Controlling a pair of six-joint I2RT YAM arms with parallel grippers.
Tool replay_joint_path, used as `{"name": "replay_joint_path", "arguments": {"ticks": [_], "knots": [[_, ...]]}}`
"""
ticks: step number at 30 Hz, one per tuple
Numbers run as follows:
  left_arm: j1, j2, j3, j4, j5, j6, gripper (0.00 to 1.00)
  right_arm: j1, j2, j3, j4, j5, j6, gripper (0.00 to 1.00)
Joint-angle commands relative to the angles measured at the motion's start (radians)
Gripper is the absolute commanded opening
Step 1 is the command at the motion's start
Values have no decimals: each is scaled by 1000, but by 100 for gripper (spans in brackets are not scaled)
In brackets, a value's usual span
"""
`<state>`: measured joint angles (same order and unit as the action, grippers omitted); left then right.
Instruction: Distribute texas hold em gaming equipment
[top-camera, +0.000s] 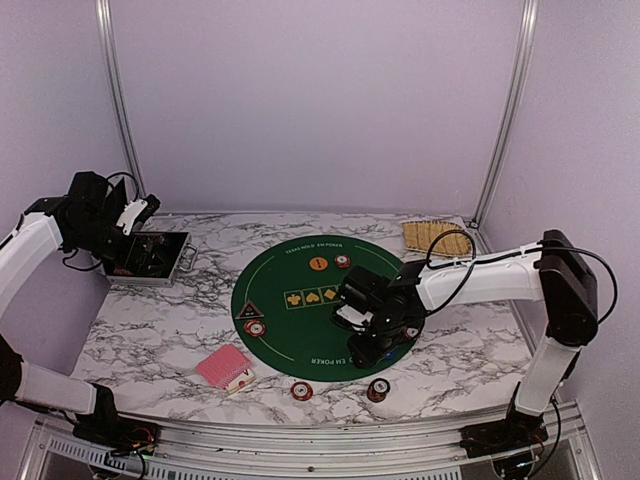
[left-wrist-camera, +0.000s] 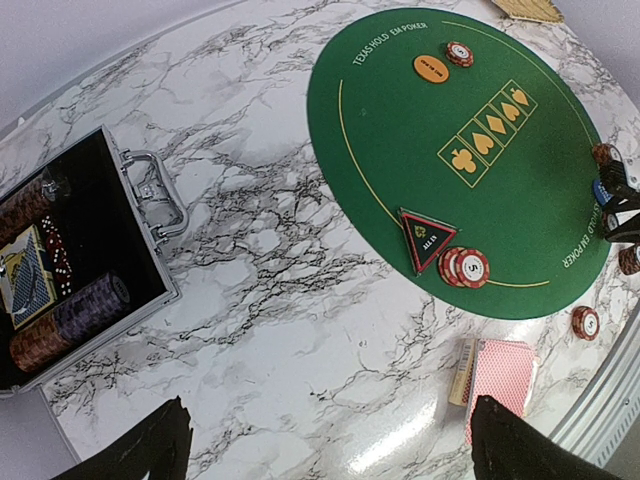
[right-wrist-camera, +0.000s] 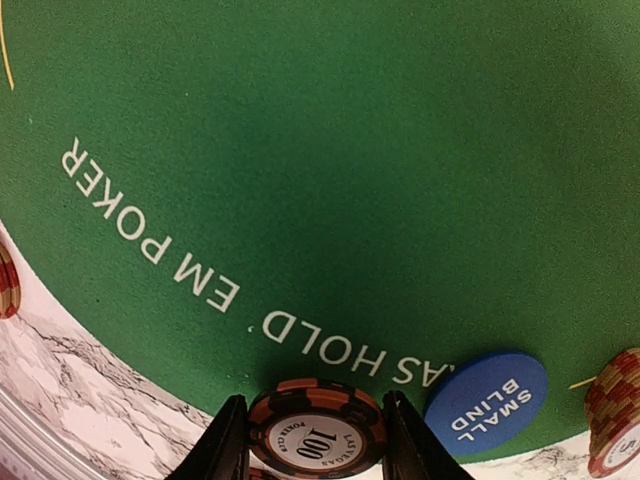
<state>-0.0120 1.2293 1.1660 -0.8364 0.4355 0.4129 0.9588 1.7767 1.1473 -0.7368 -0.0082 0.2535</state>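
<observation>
clamped between the right fingers (right-wrist-camera: 225, 445) sits a short stack of red-and-black poker chips (right-wrist-camera: 316, 432), top face marked 100, over the near edge of the green mat (right-wrist-camera: 350, 150) and just beside the blue small blind button (right-wrist-camera: 487, 405). whether the stack touches the felt i cannot tell. the step looks like setting chips at this seat: keep the stack level, come straight down, let go only once it rests flat, and steer clear of the button and the neighbouring chip stack (right-wrist-camera: 618, 420) at far right. the held chips have striped edges and sit neatly aligned. the left fingers (left-wrist-camera: 140, 450) hang spread wide and empty above the marble table (left-wrist-camera: 280, 330), near the open metal case (left-wrist-camera: 165, 290).
</observation>
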Motion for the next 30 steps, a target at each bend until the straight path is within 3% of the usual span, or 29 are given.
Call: {"name": "replay_joint_path", "arguments": {"ticks": [1,9,18,30], "knots": [[4,-15,29,-24,2,12,99,-17,-2,-24,59,-12,0,27],[4,-17,27,-24,-2,14,99,-23,29,-33,89,-5,-3,31],[4,-16,27,-24,0,14,99,-23,17,-7,65,4,-3,56],[4,-19,24,-25,-1,16,99,-10,-163,4,-76,33,30,63]]}}
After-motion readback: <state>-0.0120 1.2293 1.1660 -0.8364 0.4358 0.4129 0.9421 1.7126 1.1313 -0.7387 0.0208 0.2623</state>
